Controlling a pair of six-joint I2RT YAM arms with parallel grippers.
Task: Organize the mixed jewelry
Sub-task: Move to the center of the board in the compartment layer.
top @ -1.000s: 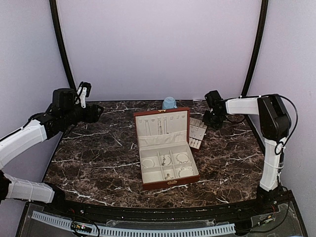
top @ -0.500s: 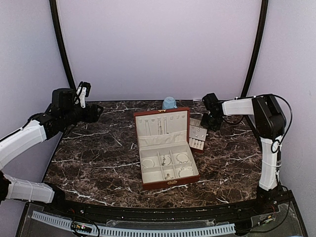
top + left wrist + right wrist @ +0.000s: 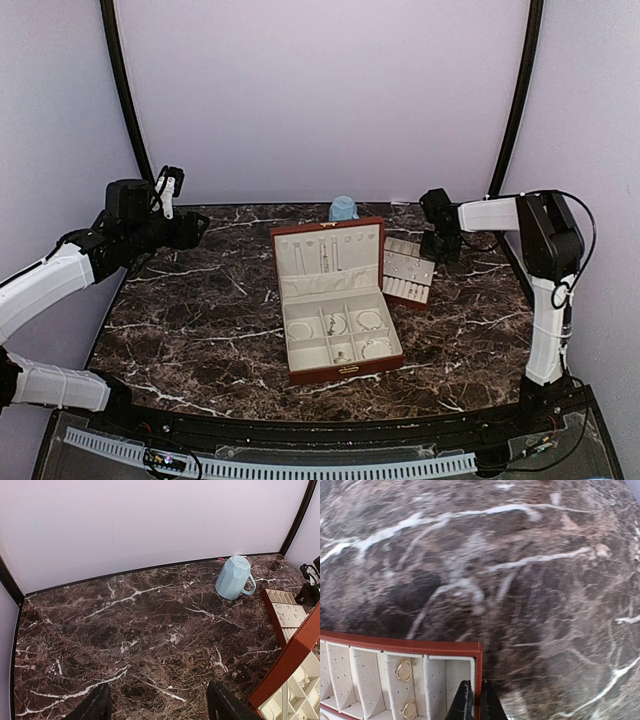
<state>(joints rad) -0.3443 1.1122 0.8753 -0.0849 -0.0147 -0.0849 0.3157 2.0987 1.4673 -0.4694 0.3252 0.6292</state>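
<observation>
The right gripper is clamped tight on the rim of the slotted tray, which holds many small jewelry pieces. The left gripper hangs wide open and empty above the marble table. More jewelry pieces lie in the open box.

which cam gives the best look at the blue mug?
Left wrist: the blue mug shows whole, handle included, standing near the back wall. Top external catches only its upper part, peeking over the raised lid of the jewelry box. Right wrist does not show it at all.
</observation>
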